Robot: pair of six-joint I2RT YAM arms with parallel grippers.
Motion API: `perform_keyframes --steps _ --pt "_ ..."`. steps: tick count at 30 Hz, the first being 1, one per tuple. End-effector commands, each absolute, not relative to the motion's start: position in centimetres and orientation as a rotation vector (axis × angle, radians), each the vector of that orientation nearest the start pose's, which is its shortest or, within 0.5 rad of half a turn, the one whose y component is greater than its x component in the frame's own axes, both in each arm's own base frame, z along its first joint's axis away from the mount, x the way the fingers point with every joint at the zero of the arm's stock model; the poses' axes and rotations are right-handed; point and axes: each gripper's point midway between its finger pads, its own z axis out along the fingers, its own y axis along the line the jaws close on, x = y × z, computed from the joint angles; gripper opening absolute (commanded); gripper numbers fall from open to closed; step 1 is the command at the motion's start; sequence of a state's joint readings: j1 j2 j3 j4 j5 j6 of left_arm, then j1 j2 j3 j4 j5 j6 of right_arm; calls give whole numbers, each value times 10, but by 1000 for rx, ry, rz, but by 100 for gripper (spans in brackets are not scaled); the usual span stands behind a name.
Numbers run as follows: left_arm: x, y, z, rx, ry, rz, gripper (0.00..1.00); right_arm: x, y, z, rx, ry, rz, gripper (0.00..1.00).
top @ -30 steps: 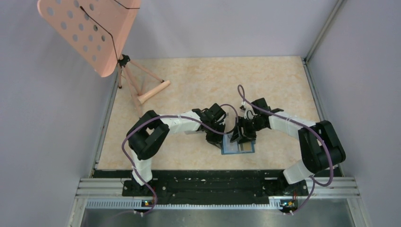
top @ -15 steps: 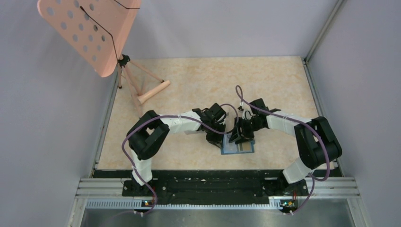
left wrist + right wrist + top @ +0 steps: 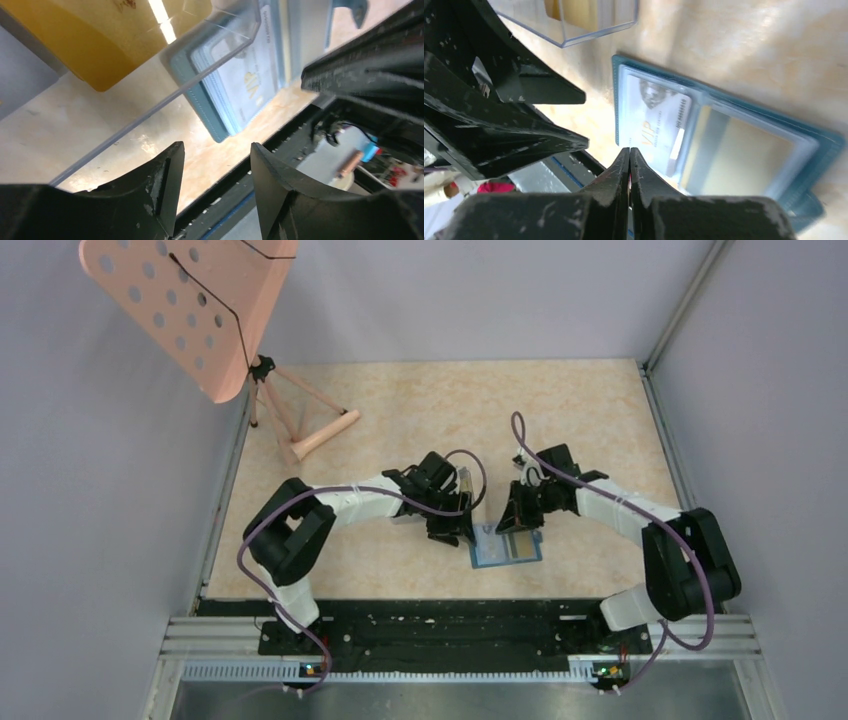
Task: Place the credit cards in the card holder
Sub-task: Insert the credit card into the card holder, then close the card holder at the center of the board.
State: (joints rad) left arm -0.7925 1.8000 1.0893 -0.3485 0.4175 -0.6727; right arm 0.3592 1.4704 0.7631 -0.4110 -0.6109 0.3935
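Note:
The teal card holder lies open on the table between my two grippers. In the right wrist view the card holder has a whitish VIP credit card in its left pocket and only plain beige behind the right pocket's film. My right gripper is shut just over the holder's far edge, and I see nothing between its fingers. My left gripper stands open and empty over bare table, left of the holder. An orange card sits in a clear box.
The clear plastic box stands by the left gripper, just behind the holder; its wall crosses the left wrist view. A pink perforated stand on a wooden tripod occupies the far left corner. The black base rail runs along the near edge.
The left gripper has opened and risen slightly. The right gripper has shut and hardly moved. The holder stays open on the table.

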Motion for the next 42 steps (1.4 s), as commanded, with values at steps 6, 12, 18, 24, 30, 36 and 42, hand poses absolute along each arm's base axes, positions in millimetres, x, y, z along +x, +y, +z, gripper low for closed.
perform_keyframes --steps 6,12,18,24,30,36,42 --pt "220 -335 22 98 2895 -1050 61 222 142 33 118 2836 741 0" --pt "240 -317 3 35 2921 -892 62 216 136 24 180 2868 699 0" --pt "273 -303 0 -55 2897 -842 64 214 133 23 191 2865 676 0" --pt "302 -302 -1 -80 2891 -793 66 210 131 18 198 2878 663 0" --pt "291 -308 9 -78 2894 -859 67 206 133 14 213 2887 681 0" --pt "254 -309 9 -31 2918 -848 66 204 135 11 230 2894 700 0" --pt "229 -321 0 10 2968 -876 66 202 135 7 234 2905 703 0"
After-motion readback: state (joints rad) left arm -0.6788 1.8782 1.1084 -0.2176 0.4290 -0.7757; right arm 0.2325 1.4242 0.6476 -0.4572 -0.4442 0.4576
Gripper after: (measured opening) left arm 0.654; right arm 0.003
